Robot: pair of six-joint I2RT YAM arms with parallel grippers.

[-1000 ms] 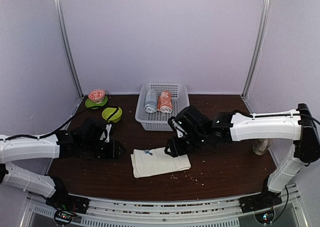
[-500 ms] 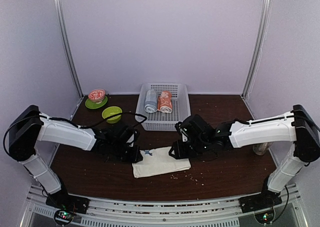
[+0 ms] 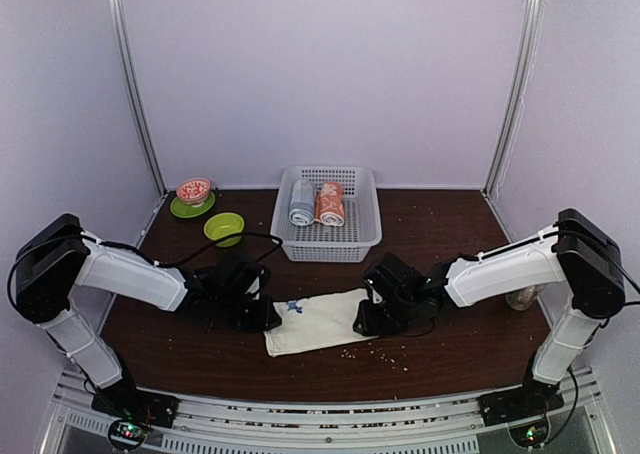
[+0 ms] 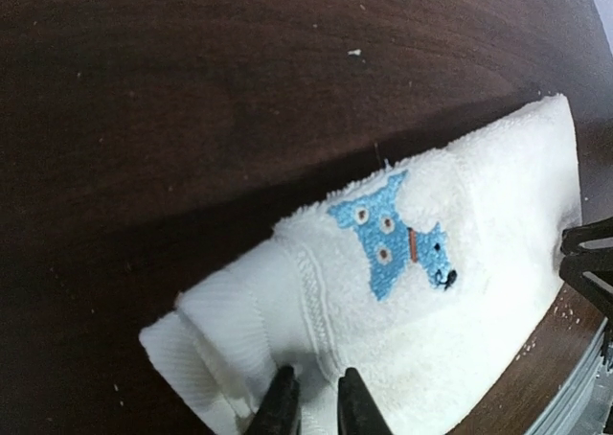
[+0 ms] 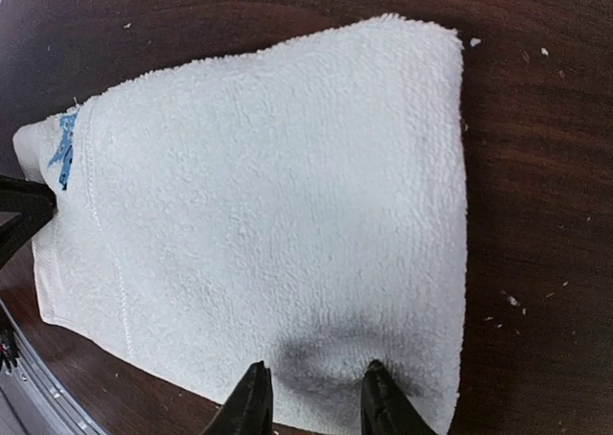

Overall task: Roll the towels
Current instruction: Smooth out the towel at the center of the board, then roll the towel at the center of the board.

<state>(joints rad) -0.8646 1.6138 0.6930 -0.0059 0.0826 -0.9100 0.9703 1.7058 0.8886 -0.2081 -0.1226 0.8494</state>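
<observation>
The cream-white towel (image 3: 315,322) lies folded flat on the brown table, with a blue embroidered dog near its left end (image 4: 393,243). My left gripper (image 3: 268,314) is at that end. Its fingers stand close together, slightly open on the cloth beside a small folded-over edge (image 4: 316,401). My right gripper (image 3: 368,319) is at the towel's right end, open, with both fingertips pressed down on the cloth (image 5: 311,397). The towel fills the right wrist view (image 5: 268,205). The salmon-orange towel (image 3: 331,204) lies rolled in the basket.
The white basket (image 3: 345,242) stands at the back centre and also holds a grey-blue rolled towel (image 3: 301,202). A green bowl (image 3: 224,228) and a red patterned bowl on a green plate (image 3: 193,190) are at the back left. Crumbs lie scattered in front of the towel.
My left arm has swung right to the towel's left end. My right gripper has come down and toward the front onto the towel's right end.
</observation>
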